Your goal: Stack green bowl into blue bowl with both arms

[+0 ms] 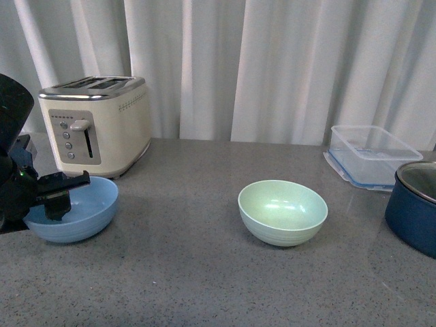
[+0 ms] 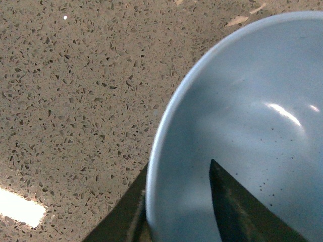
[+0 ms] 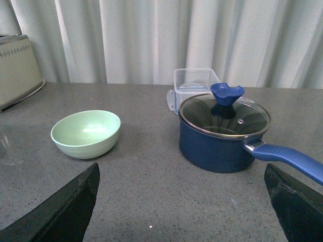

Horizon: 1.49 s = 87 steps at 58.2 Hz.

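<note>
1. Sky-blue and matte, the blue bowl [image 1: 82, 214] sits on the grey speckled worktop [image 1: 204, 272] at my left, just in front of the cream toaster [image 1: 95, 122]. My left fingers [image 2: 242, 217] stand astride its rim, one inside and one outside, spread wider than the wall and not seen to pinch it.
2. Mint and empty, the green bowl [image 1: 283, 211] stands upright at mid-worktop, well apart from the blue one, with nothing touching it. A navy pot [image 3: 222, 141] and a clear tub [image 1: 371, 153] lie off to its right.
3. My right fingers [image 3: 70, 214] hang wide open with nothing between them, facing the green bowl but not near it.
4. Both bowls look light, stiff and thin-walled to me. The matte skin should grip fairly, but the curved wall tapers, so a pinch low down would likely slide.
5. I judge the rim the place to hold, one finger in and one out. Held at one side, the bowl will want to tip.
6. Being much the same size, the green bowl should nest only partway. The light blue bowl may skate on the smooth worktop unless steadied.
</note>
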Available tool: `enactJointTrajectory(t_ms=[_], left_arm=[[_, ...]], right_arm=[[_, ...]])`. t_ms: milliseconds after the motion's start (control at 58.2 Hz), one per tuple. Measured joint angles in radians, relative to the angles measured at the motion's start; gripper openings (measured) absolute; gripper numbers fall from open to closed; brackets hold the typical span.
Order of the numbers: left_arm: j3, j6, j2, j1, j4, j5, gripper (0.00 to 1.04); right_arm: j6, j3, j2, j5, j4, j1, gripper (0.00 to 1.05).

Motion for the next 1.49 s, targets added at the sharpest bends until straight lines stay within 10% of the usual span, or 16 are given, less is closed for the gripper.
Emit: enactJointTrajectory(t_ms=[189, 1391, 1494], left_arm=[[-0.004, -0.021, -0.028, 0.001, -0.006, 0.027, 0.04], [0.053, -0.079, 0.031, -0.281, 0.028, 0.042, 0.04], [0.054, -0.078, 0.035, -0.281, 0.026, 0.051, 0.19]], right_arm=[[0.000, 0.000, 0.000, 0.000, 0.000, 0.000, 0.95], [0.000, 0.000, 0.000, 0.000, 0.000, 0.000, 0.95], [0.000, 0.000, 0.000, 0.000, 0.000, 0.000, 0.95]])
